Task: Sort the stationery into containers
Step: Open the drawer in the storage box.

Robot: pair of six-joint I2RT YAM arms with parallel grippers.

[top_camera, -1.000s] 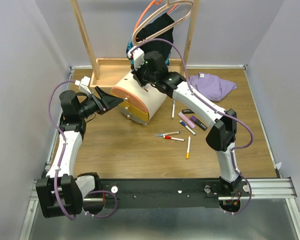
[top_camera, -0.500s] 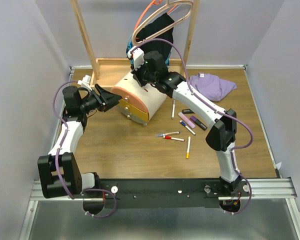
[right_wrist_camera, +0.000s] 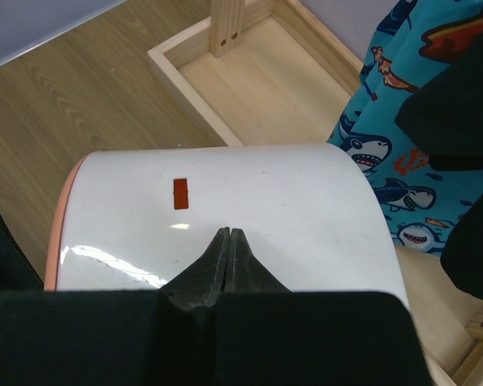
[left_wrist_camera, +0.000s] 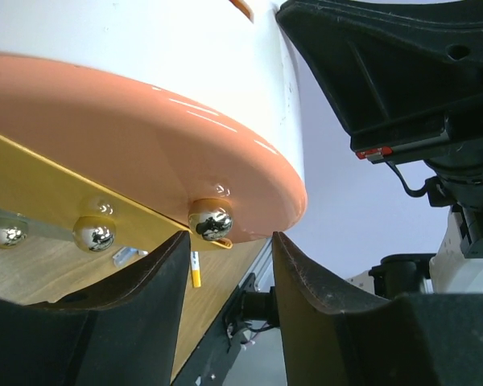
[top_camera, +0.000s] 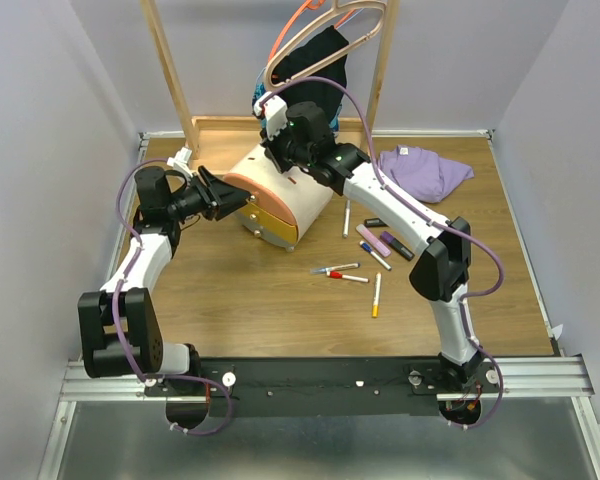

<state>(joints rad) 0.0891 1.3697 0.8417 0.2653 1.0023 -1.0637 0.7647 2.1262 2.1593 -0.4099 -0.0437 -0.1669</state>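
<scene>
1. Left gripper (left_wrist_camera: 229,241): fingers part-open, straddling the chrome knob (left_wrist_camera: 211,221) on the orange drawer (left_wrist_camera: 145,137). Cannot tell whether they touch it.
2. Right gripper (right_wrist_camera: 228,241): fingers closed together, holding nothing, tips resting on top of the cream chest (right_wrist_camera: 225,193).
3. Top view: the left gripper is at the chest's 9 o'clock side.
4. Stationery lies loose on the table (top_camera: 240,300) at 4 o'clock from the chest, including the red-capped pen (top_camera: 348,277) and the orange-tipped pen (top_camera: 376,296).

One cream chest (top_camera: 305,200) with three drawers: one orange drawer (top_camera: 242,186), one yellow drawer (top_camera: 275,228), one grey drawer. Three chrome knobs (left_wrist_camera: 210,221) on the drawer fronts. At 4 o'clock from the chest, about seven pens and markers (top_camera: 348,277) — plus one small dark piece (top_camera: 376,222). One purple cloth (top_camera: 425,170), one wooden rack (top_camera: 230,140), two robot arms (top_camera: 140,275).
</scene>
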